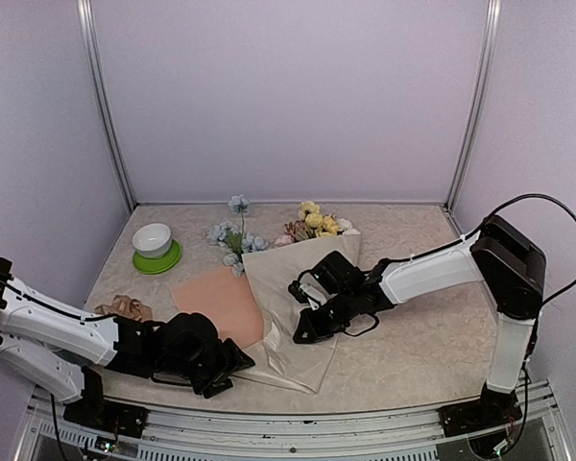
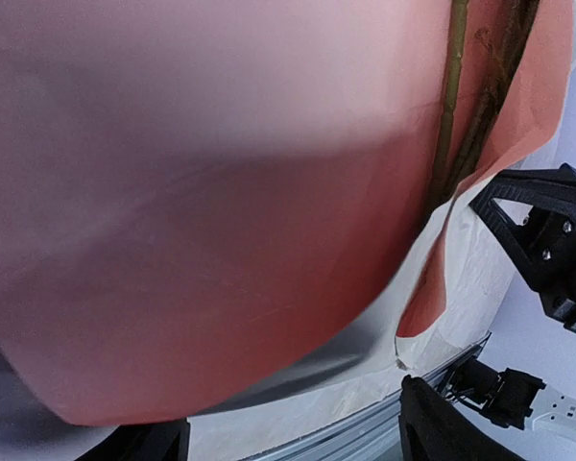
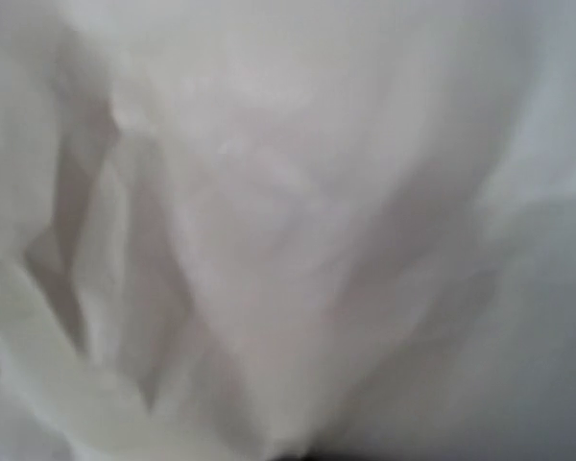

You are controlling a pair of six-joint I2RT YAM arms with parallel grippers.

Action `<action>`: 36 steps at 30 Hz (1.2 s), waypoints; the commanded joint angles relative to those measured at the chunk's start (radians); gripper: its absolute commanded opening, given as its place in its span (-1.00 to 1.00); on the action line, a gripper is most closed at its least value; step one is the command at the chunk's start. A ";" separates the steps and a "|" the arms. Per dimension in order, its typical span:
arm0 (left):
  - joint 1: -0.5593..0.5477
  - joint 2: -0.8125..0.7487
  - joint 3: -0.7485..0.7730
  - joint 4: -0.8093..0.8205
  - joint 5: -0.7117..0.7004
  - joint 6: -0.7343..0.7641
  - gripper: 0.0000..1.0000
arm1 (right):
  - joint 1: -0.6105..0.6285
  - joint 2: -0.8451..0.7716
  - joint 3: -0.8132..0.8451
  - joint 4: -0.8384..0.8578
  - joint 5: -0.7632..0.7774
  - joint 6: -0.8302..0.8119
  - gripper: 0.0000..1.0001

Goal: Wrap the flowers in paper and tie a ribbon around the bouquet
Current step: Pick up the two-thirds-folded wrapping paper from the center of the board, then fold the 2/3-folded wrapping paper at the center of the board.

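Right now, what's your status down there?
Left pincer open at the paper's near edge. Right pincer shut, down on the paper. Flowers stick out beyond it; ribbon lies apart, left.

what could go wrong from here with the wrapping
1. The left gripper looks open at the near edge of the paper, so the folded flap may spring loose.
2. The right gripper is shut low on the crinkly sheet; a pull could tear it or drag it off the flowers.
3. The ribbon lies beside the left arm, which might sweep it away.
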 commanded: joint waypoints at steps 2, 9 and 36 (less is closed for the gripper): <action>-0.075 0.005 -0.013 0.049 -0.150 -0.249 0.49 | 0.045 -0.013 -0.008 0.040 0.012 0.038 -0.92; -0.109 -0.023 -0.054 -0.042 -0.333 -0.391 0.38 | 0.077 -0.007 0.020 0.026 0.030 0.026 -0.93; -0.130 0.123 0.367 -0.185 -0.599 0.349 -1.00 | 0.097 0.075 -0.039 0.129 -0.043 0.172 -0.95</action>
